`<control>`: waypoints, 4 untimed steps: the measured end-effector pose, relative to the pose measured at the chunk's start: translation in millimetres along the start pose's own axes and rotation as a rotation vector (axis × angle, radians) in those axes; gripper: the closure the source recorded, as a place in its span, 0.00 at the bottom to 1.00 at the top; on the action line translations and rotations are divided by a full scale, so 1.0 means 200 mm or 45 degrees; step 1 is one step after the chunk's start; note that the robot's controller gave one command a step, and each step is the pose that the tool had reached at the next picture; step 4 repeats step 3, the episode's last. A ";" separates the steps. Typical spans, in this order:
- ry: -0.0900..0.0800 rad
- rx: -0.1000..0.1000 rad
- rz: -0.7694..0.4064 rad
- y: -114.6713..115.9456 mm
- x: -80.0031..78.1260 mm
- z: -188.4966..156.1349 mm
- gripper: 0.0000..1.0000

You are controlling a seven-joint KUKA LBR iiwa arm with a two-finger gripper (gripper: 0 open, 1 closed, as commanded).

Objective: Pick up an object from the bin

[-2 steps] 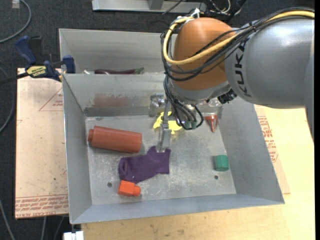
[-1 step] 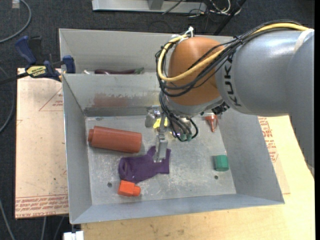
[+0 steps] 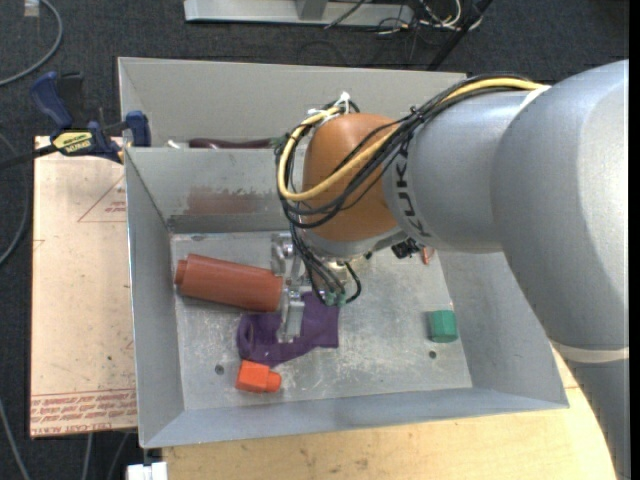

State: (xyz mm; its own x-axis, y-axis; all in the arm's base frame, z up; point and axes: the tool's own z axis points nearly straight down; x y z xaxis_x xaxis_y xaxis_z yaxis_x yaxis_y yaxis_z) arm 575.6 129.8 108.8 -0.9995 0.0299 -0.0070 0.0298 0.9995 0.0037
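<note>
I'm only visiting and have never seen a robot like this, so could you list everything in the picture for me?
cylinder: 1, reddish brown, lying on its side at the bin's left
floppy piece: 1, purple, middle of the floor, below the gripper
orange block: 1, orange, small, next to the floppy piece, toward the view's bottom
green block: 1, green, small, alone at the right
bin: 1, grey metal, holds all four
gripper: 1, metal, low over the floppy piece
arm: 1, grey, orange wrist cover and cables, from the right
</note>
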 end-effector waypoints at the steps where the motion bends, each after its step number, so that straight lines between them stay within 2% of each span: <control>1: 0.000 0.001 -0.034 0.07 0.01 0.16 1.00; 2: 0.000 0.001 -0.033 0.07 0.01 0.16 1.00; 3: -0.009 -0.002 0.009 0.07 -0.02 -0.80 1.00; 4: -0.009 -0.002 0.009 0.07 -0.02 -0.80 1.00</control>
